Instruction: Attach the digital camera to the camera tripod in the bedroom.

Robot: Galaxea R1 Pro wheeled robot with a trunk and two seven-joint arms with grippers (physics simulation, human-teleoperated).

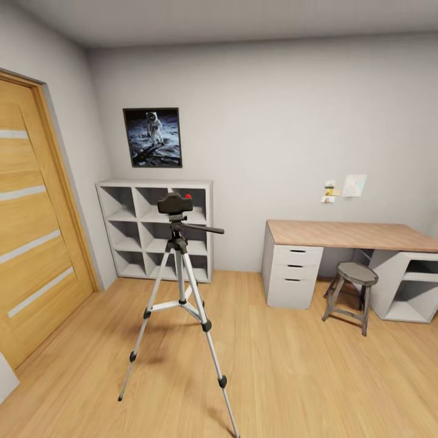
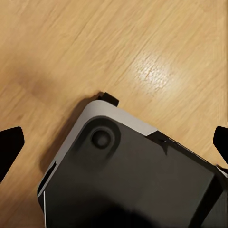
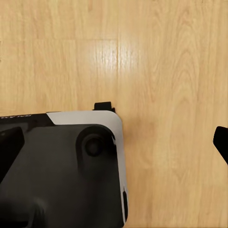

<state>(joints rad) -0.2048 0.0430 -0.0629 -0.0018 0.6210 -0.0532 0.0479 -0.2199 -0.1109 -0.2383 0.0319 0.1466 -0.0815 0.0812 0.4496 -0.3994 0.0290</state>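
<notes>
The small black compact digital camera (image 1: pixel 175 202), with a bright red dot on top, sits on the black head of the tall camera tripod (image 1: pixel 180 304), whose three thin silver telescoping legs with black joints and feet spread over the light wood plank floor (image 1: pixel 292 365) of the bedroom. A long black pan handle juts from the tripod head toward the desk side. The tripod stands in the open middle of the floor, in front of the white cube shelf (image 1: pixel 156 230) against the pale grey back wall (image 1: pixel 274 134), with the framed astronaut poster (image 1: pixel 152 137) hanging above that shelf. The wooden door with pale horizontal strips (image 1: pixel 33 243) fills the wall to the left. To the right, well apart from the tripod, is the wood-topped grey desk; its tabletop (image 1: pixel 350 234) is bare wood, with a white drawer unit (image 1: pixel 291 275) under its near end and a round grey stool (image 1: pixel 353 293) just beside that. Small paper notes (image 1: pixel 347 187) are pinned to the wall above the desk.

In the left wrist view, the left hand (image 2: pixel 114 142) is spread wide, its dark fingertips (image 2: pixel 10 142) at opposite edges, with nothing between them; below lies the robot's dark, grey-edged base (image 2: pixel 128 180) over the floor. In the right wrist view, the right hand (image 3: pixel 114 142) is likewise wide apart and empty, above the same base (image 3: pixel 61 171).
</notes>
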